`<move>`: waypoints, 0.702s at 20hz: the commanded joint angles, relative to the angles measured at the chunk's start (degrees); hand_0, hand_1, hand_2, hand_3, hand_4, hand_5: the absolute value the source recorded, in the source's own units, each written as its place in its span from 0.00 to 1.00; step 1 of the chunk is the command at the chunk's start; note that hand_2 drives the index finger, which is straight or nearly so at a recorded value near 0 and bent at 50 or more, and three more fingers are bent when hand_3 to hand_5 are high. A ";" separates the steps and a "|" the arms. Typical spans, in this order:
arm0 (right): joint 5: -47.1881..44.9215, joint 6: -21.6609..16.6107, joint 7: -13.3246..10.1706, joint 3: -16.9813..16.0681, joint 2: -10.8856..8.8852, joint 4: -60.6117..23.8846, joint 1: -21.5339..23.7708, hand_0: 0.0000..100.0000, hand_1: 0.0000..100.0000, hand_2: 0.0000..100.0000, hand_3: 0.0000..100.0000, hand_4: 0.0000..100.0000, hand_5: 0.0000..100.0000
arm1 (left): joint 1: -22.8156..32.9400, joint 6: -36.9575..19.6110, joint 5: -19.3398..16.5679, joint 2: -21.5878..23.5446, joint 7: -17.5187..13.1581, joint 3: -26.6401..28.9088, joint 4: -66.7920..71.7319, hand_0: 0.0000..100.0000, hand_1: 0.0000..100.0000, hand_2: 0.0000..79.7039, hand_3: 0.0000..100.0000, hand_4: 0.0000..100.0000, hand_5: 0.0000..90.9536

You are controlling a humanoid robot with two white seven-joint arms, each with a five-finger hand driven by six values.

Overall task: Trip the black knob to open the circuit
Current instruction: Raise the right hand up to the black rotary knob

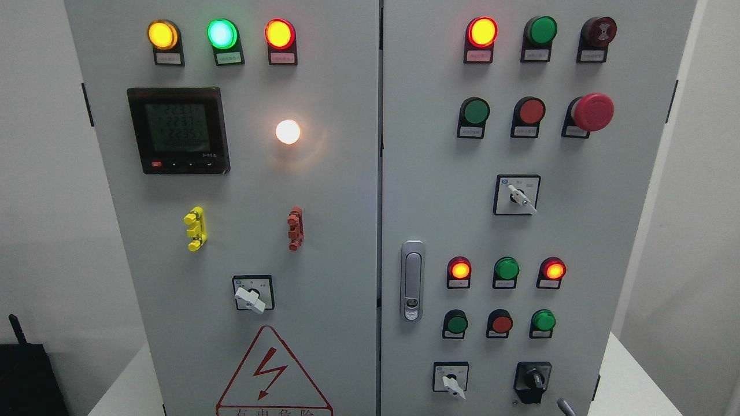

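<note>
The black rotary knob (532, 381) sits on a black plate at the lower right of the right cabinet door (607, 231). Its pointer stands roughly upright, leaning slightly left. A small grey tip of my right hand (565, 407) pokes in at the bottom edge, just below and to the right of the knob and apart from it. Too little of the hand shows to tell its state. My left hand is out of view.
Three white-handled selector switches (452, 384), (518, 197), (251, 297) are on the panel. A red mushroom stop button (592, 111) juts out at the upper right. A door latch (411, 280), lit lamps, push buttons and a meter (178, 130) fill the doors.
</note>
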 commanded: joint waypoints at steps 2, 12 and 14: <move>0.00 0.20 0.03 0.79 -0.03 0.26 -0.45 0.00 0.00 0.00 1.00 1.00 1.00 | 0.00 0.03 -1.32 0.00 -0.04 0.00 0.00 0.12 0.39 0.00 0.00 0.00 0.00; 0.00 0.81 0.03 0.97 -0.03 0.78 -0.89 0.00 0.00 0.00 1.00 1.00 1.00 | 0.00 0.03 -1.32 0.00 -0.04 0.00 0.00 0.12 0.39 0.00 0.00 0.00 0.00; 0.00 0.81 0.03 1.49 -0.03 0.78 -0.89 0.00 0.00 0.00 1.00 1.00 1.00 | 0.00 0.03 -1.32 0.00 -0.04 0.00 0.00 0.12 0.39 0.00 0.00 0.00 0.00</move>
